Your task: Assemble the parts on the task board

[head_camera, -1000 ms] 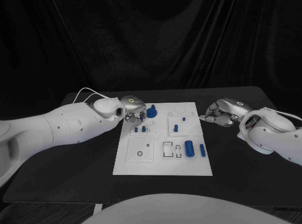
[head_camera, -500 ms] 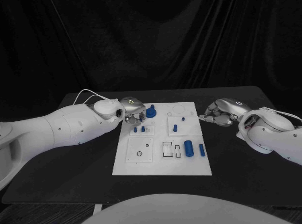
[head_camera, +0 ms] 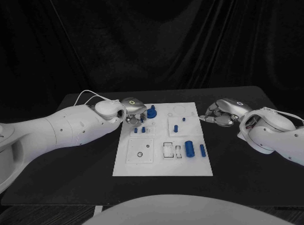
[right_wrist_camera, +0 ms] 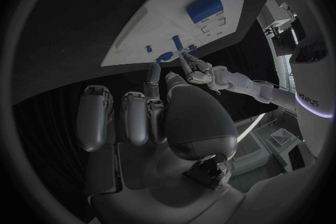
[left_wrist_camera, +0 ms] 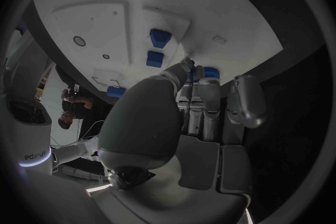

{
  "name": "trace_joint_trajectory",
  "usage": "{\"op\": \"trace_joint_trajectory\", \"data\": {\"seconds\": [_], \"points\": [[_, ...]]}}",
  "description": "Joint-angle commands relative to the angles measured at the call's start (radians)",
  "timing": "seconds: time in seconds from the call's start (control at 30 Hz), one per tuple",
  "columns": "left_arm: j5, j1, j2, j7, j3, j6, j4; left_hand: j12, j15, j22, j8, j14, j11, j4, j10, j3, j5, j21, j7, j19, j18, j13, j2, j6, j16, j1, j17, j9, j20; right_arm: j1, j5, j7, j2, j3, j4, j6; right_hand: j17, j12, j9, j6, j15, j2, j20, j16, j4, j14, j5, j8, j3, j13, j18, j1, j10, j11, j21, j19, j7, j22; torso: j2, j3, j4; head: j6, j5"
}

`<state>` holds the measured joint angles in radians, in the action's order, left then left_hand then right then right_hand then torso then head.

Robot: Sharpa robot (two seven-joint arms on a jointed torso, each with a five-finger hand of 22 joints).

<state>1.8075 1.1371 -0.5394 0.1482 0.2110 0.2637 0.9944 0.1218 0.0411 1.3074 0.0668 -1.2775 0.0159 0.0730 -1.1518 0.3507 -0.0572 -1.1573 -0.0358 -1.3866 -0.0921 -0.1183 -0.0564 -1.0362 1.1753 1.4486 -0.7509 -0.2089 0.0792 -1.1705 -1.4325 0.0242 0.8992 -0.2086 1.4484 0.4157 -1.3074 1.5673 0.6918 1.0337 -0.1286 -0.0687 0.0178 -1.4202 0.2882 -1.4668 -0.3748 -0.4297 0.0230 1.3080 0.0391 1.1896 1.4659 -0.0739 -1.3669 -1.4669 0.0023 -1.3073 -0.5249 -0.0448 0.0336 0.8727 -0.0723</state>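
The task board (head_camera: pixel 163 139) lies in the middle of the black table (head_camera: pixel 78 154), its long axis running from near to far. The left hand (head_camera: pixel 133 111) is over the board's far-left corner, just beside an upright blue peg (head_camera: pixel 152 112) that stands to its right. In the left wrist view the fingers (left_wrist_camera: pixel 203 102) point down toward this peg (left_wrist_camera: pixel 210 73); they seem to close about another, small blue peg, but the contact is hidden, so I cannot tell whether the hand grips it. Just nearer than the hand, two small blue blocks (head_camera: pixel 141 130) sit in a raised square on the left half of the board. The right hand (head_camera: pixel 219 115) hovers off the board's right edge, over bare table, fingers curled inward and holding nothing that I can see. Toward the near-right of the board lie a thick blue cylinder (head_camera: pixel 190 147) and a slim blue rod (head_camera: pixel 203 150), both with long axes running near to far. They lie nearer than the right hand and to its left, well apart from the left hand, so the right arm looks the better placed to take them.
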Motion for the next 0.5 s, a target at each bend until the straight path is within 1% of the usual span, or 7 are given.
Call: {"op": "trace_joint_trajectory", "data": {"seconds": [0.03, 0.17, 0.5], "points": [[0.002, -0.006, 0.004, 0.013, 0.001, -0.004, 0.001, 0.005, 0.003, 0.151, 0.002, 0.006, 0.0, 0.005, -0.007, 0.0, 0.001, 0.004, 0.001, 0.005, 0.009, -0.001, -0.008, 0.001, -0.004, 0.002, 0.001, 0.001, 0.0, 0.003, 0.002, -0.008, 0.002, 0.001, 0.001, -0.003, -0.037, 0.004, -0.001, 0.008, 0.006, 0.0, -0.008, 0.006, -0.002, -0.066, -0.001, 0.005, -0.005, 0.263, 0.011, 0.007, 0.105, 0.007, 0.005, -0.031, 0.001, -0.197, 0.0, -0.0001, -0.0006, 0.0, 0.0], [0.002, -0.007, 0.003, 0.011, 0.001, -0.011, 0.003, 0.006, 0.003, 0.151, 0.003, 0.007, 0.001, 0.004, -0.01, 0.0, 0.001, 0.005, 0.002, 0.006, 0.008, -0.003, -0.008, -0.002, -0.005, 0.003, 0.003, 0.001, 0.0, 0.004, 0.002, -0.008, 0.002, 0.001, 0.001, -0.002, -0.037, 0.004, -0.001, 0.008, 0.006, 0.0, -0.008, 0.006, -0.002, -0.066, -0.001, 0.005, -0.005, 0.263, 0.011, 0.007, 0.105, 0.007, 0.005, -0.031, 0.001, -0.197, 0.0, 0.0002, 0.0003, 0.0, -0.002], [0.002, -0.007, -0.008, 0.005, 0.001, -0.015, 0.014, 0.006, 0.003, 0.15, 0.006, 0.01, 0.002, 0.004, -0.012, -0.002, 0.002, 0.01, 0.002, 0.007, 0.008, -0.004, -0.01, -0.007, -0.008, 0.003, 0.008, 0.001, 0.0, 0.009, 0.002, -0.009, 0.003, 0.001, 0.0, -0.002, -0.036, 0.004, -0.001, 0.008, 0.005, 0.0, -0.008, 0.007, -0.002, -0.066, -0.001, 0.006, -0.007, 0.263, 0.011, 0.009, 0.105, 0.006, 0.006, -0.031, 0.0, -0.197, 0.0, -0.0001, -0.0001, 0.0, -0.004]]}}
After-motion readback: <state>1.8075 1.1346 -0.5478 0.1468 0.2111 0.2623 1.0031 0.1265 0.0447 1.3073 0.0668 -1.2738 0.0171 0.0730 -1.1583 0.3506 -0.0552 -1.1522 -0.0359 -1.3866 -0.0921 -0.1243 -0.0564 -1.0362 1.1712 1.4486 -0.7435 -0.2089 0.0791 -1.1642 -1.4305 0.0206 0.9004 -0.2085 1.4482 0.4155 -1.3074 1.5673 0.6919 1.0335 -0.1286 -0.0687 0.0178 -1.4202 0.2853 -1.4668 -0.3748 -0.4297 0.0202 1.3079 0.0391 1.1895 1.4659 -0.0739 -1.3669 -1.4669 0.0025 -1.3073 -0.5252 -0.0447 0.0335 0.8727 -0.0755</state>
